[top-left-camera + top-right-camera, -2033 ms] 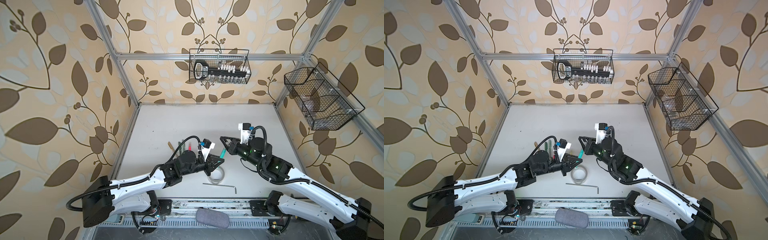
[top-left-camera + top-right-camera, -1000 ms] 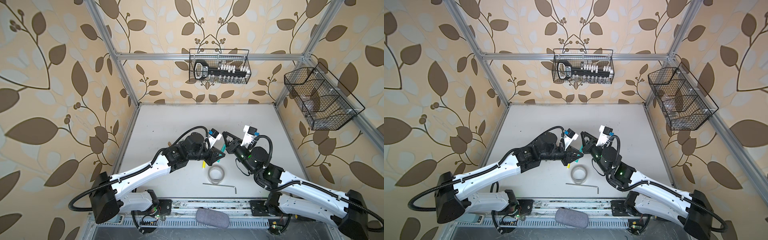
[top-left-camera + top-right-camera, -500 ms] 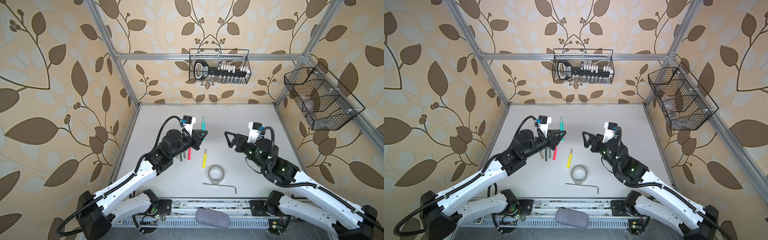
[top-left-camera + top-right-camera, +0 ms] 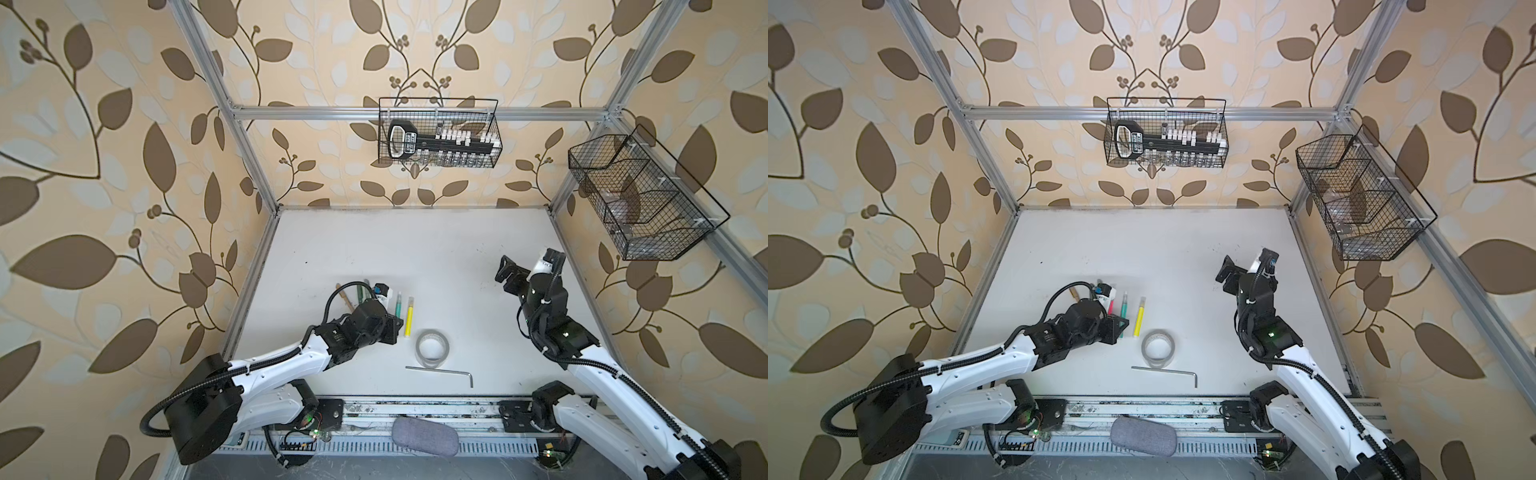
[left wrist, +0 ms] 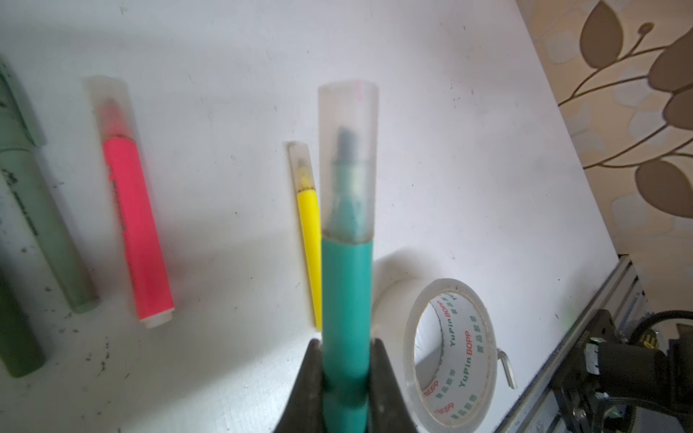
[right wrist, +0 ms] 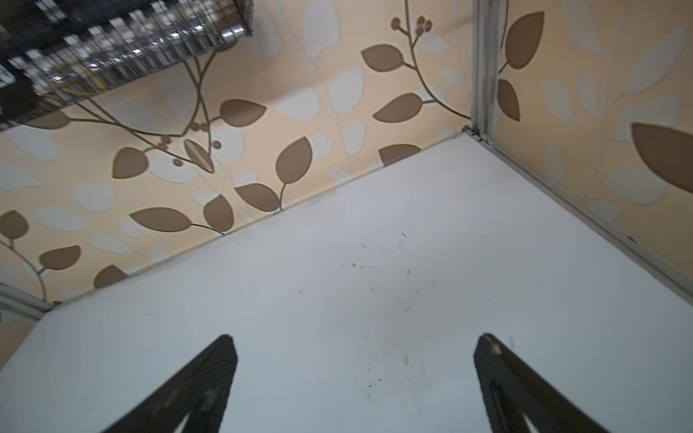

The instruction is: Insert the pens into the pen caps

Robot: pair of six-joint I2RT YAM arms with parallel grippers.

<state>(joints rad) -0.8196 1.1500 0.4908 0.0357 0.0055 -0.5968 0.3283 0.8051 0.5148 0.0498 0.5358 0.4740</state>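
The left gripper [image 5: 347, 346] is clamped on the green marker [image 5: 347, 285], whose tip sits inside a clear cap [image 5: 348, 150]. The yellow marker [image 5: 310, 255] lies just beside it and the pink marker [image 5: 135, 225] farther off. The right gripper [image 6: 354, 348] stands wide apart, well away from them.

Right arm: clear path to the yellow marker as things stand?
Likely yes. The right end effector is open and empty, with bare table between it and the yellow marker. Tight: the left end effector, shut on the green marker, sits beside it, and the tape roll lies near its end.
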